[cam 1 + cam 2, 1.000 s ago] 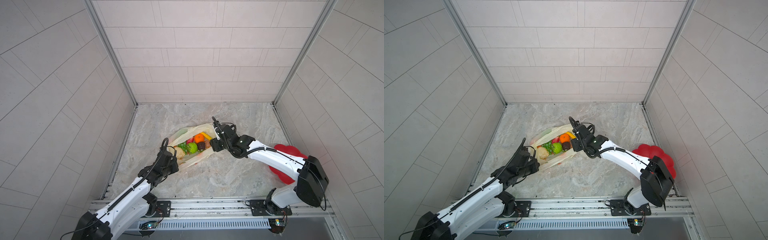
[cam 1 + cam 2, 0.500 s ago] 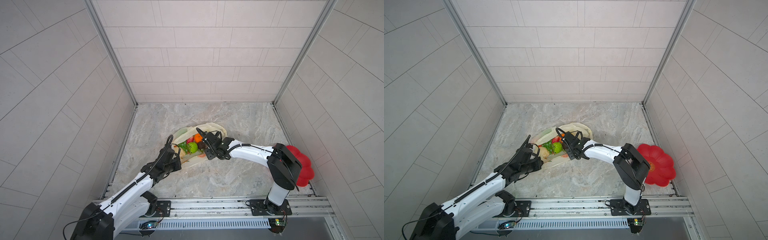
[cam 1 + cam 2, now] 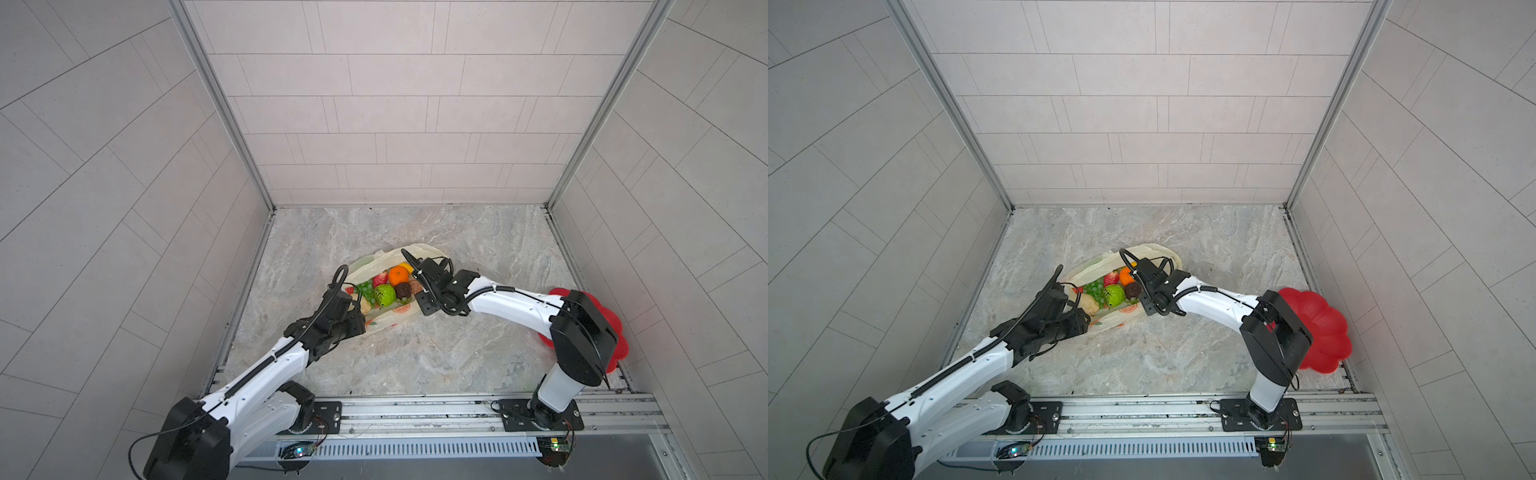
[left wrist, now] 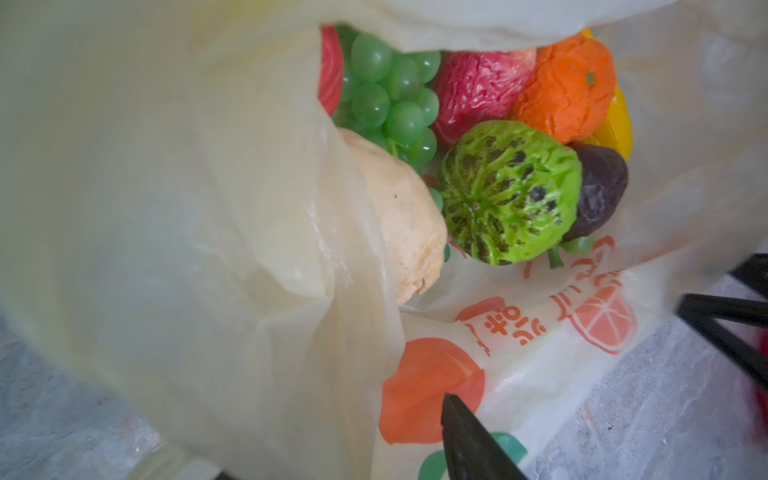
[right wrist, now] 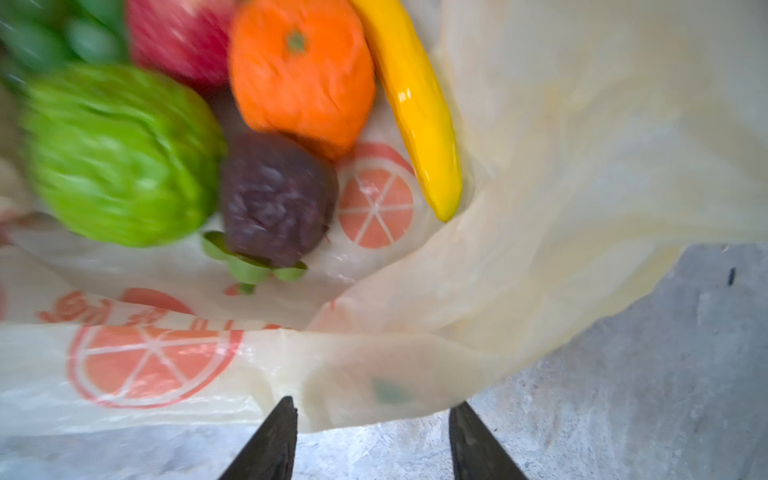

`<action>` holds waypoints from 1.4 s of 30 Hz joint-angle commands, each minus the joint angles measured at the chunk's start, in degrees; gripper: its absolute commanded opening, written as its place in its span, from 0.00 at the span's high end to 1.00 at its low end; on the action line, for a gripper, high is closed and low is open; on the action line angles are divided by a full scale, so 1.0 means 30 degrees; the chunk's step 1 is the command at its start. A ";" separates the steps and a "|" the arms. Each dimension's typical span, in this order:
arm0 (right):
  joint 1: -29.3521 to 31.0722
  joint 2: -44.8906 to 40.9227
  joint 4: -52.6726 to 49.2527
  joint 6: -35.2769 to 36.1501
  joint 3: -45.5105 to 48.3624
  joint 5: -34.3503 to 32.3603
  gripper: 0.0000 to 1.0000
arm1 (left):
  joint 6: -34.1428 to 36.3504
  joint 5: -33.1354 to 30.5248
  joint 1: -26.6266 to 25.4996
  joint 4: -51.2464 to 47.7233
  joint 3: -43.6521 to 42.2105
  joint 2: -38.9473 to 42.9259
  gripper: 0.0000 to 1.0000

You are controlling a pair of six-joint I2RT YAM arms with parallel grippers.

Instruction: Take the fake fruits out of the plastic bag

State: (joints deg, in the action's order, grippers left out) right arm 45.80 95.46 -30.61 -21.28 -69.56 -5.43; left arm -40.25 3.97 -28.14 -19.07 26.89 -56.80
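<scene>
Bag [image 3: 430, 252] holding fruits [image 3: 384, 291]; left gripper [image 3: 359, 309] at one end, right gripper [image 5: 372, 409] at the opposite rim, jaws of both standing apart.

Both top views look steeply down from high above the front edge of the bench [image 3: 415, 353], covering the whole surface almost identically. Each wrist camera looks at close range into the plastic bag [image 4: 166, 208]; both share the green netted fruit [image 4: 511, 191] and orange [image 5: 299, 75].
</scene>
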 commanded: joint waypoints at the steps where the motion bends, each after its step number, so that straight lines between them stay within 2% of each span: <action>1: 0.0461 -0.0428 -0.0958 0.0236 -0.1343 -0.0288 0.40 | -0.0234 -0.0414 -0.0051 -0.0090 0.0166 -0.0449 0.40; 12: 0.0934 0.6474 -0.1420 0.0525 -0.8371 -0.0249 0.35 | -0.0280 0.0651 -0.0080 0.0583 -0.0271 0.0010 0.49; 20: 0.0315 1.1673 -0.3669 0.1538 -1.6431 -0.0354 0.36 | -0.0313 0.1375 -0.0622 0.1503 -0.0496 -0.1388 0.56; 25: -0.0503 1.4713 -0.4837 0.2111 -2.1307 0.0563 0.37 | -0.0300 0.1022 -0.1548 0.2106 -0.0571 -0.1924 0.62; 28: -0.1001 1.6168 -0.5203 0.2274 -2.3813 0.1149 0.37 | -0.1050 0.1050 -0.1751 0.2891 -0.0557 -0.2630 0.66; 31: -0.1370 1.6910 -0.4808 0.2397 -2.5043 0.2009 0.37 | -0.1228 0.1072 -0.1855 0.3623 -0.0285 -0.3507 0.69; 35: -0.1468 1.6815 -0.3785 0.2989 -2.5157 0.2948 0.37 | -0.1175 0.1095 -0.1943 0.4237 0.0511 -0.4794 0.75; 42: -0.1468 1.4856 -0.6883 0.2958 -2.5770 0.3811 0.32 | -0.0836 0.0870 -0.2067 0.4529 0.1471 -0.5951 0.78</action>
State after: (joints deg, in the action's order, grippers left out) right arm 41.06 145.10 -45.12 -13.43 -145.84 4.05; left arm -43.48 7.44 -33.95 -6.72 29.65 -74.17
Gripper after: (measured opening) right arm 0.679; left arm 0.219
